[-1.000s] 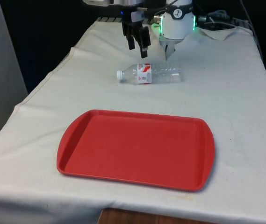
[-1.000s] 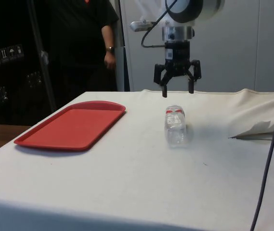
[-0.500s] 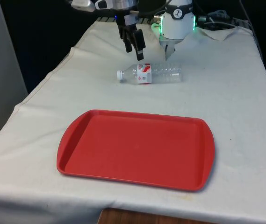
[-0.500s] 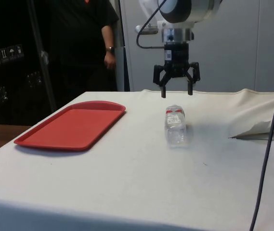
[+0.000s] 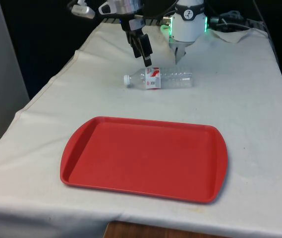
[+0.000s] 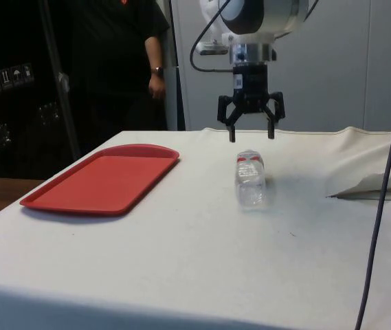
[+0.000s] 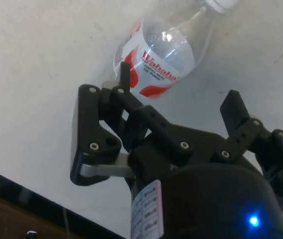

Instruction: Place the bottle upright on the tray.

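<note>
Pincer (image 6: pixel 251 128): black, two-fingered, hanging wide open above the counter (image 5: pixel 259 114), gripping nothing; pointing down, with the bottle (image 5: pixel 159 79) lying just below and slightly toward the near side in the side view

Bottle: lying on its side on the white cloth, touching it along its length, well apart from the tray (image 5: pixel 145 157); long axis running across the front view, white cap (image 5: pixel 127 79) pointing to the front view's left, base to the front view's right; in the side view, showing end-on, base toward that camera (image 6: pixel 251 181); in the wrist view, sitting beyond the fingertips (image 7: pixel 125 74), label end nearest them (image 7: pixel 162 55)

Judging the opening as spanning across the bottle's width, so closing on the body near the label looks workable once lowered; tipping to upright needing a quarter turn afterwards

Materials: bottle being clear thin plastic, ribbed, round, likely crushing under a hard squeeze and rolling if nudged; red-and-white paper or film label wrapping the shoulder end

Tray: red, rigid plastic, rectangular with rounded corners and a low raised rim, lying flat at the near end of the counter, carrying nothing

Counter: covered in a white cloth, slightly wrinkled, draping over the edges

Person (image 6: pixel 123 55) in dark clothing standing beyond the tray in the side view
</note>
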